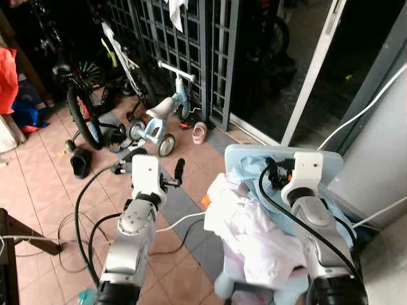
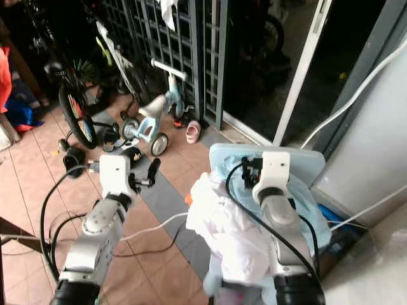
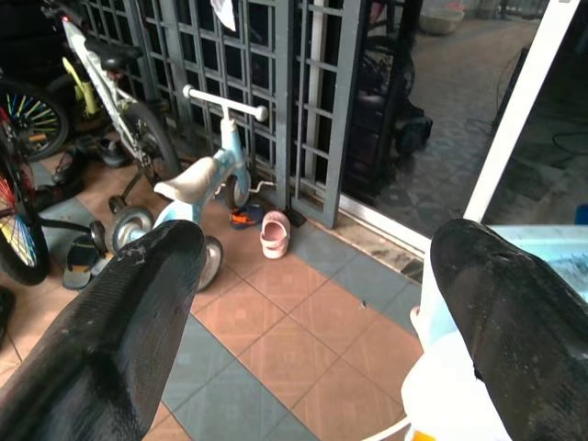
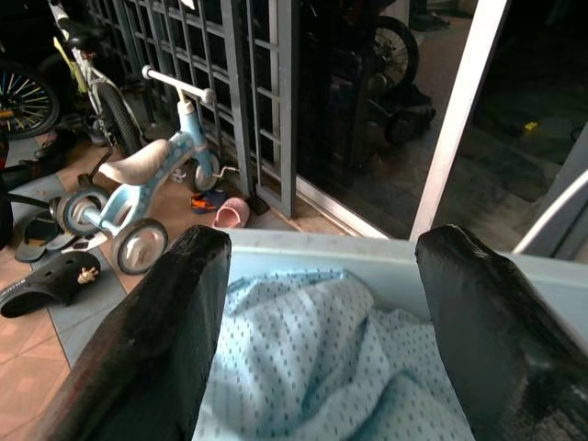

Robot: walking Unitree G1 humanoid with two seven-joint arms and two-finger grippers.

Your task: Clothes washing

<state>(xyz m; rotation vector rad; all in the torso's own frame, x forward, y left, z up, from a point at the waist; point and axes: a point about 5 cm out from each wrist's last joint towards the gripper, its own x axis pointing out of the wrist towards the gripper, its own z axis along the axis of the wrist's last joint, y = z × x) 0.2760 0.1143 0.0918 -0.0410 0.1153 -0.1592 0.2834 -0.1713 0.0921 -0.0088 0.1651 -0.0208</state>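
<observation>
Right wrist view puts your right gripper (image 4: 317,340) spread wide, its two black fingers (image 4: 152,340) parted and holding nothing, poised above the light blue dotted cloth (image 4: 303,358) that lies on the pale blue plastic chair. From the head camera, that same arm sits over the chair's far end, and a heap of white and pale pink clothes (image 1: 254,238) spills over the chair's near-left side, just beside the arm. Your left gripper (image 1: 147,169) is out over the tiled floor, to the left of the chair, fingers likewise wide apart and empty; its wrist camera catches the chair's white-heaped edge by one finger. A black cable (image 1: 86,197) loops from that arm. Further out, a small light blue balance bike with a white seat (image 1: 159,117) stands against the dark grey metal grille gate (image 1: 191,44), a pink child's shoe (image 1: 199,133) by its foot. Black sandals (image 1: 81,162) lie on the terracotta tiles near a larger bicycle wheel (image 1: 82,117). No readable writing anywhere.
</observation>
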